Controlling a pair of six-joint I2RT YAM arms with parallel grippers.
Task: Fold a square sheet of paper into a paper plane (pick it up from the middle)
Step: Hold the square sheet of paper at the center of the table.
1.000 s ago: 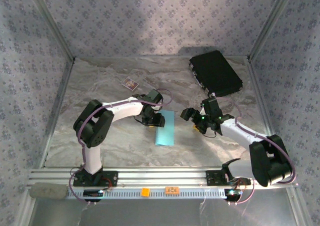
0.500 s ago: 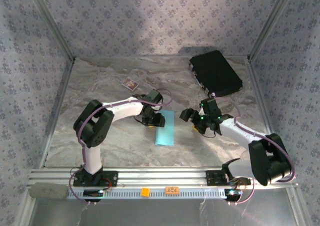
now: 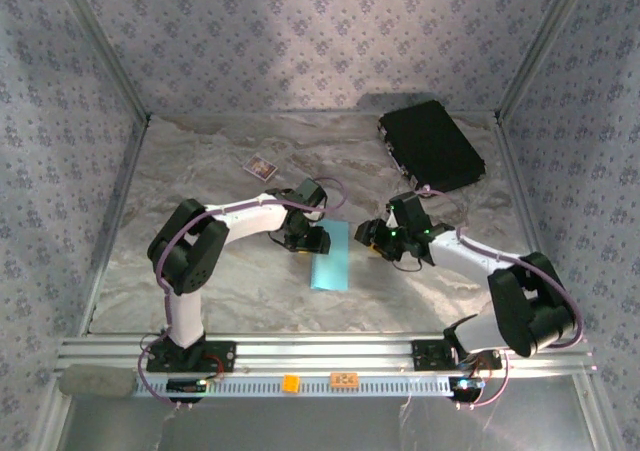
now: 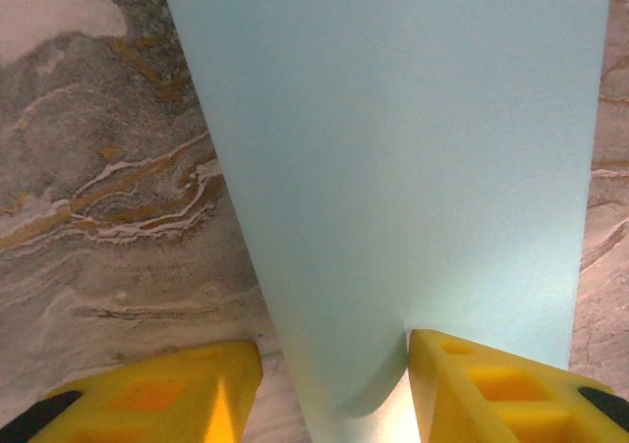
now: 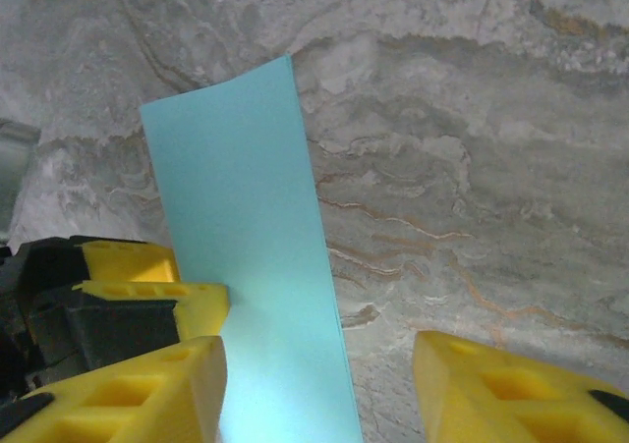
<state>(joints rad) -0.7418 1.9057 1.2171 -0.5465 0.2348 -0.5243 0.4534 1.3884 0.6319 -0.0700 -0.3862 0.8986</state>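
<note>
The light-blue sheet of paper (image 3: 331, 256), folded into a narrow strip, lies at the middle of the desk (image 3: 230, 291). The left gripper (image 3: 308, 239) is part open at its left edge, one yellow finger on the paper and the other beside it. The right gripper (image 3: 372, 239) hovers off its 3 o'clock side, closing, holding nothing. A black case (image 3: 432, 144) lies at 1 o'clock and a small card (image 3: 260, 165) at 11.

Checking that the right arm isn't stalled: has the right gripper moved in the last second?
Yes. The right gripper has shifted left in the top view, away from the black case and closer to the sheet of paper.
</note>
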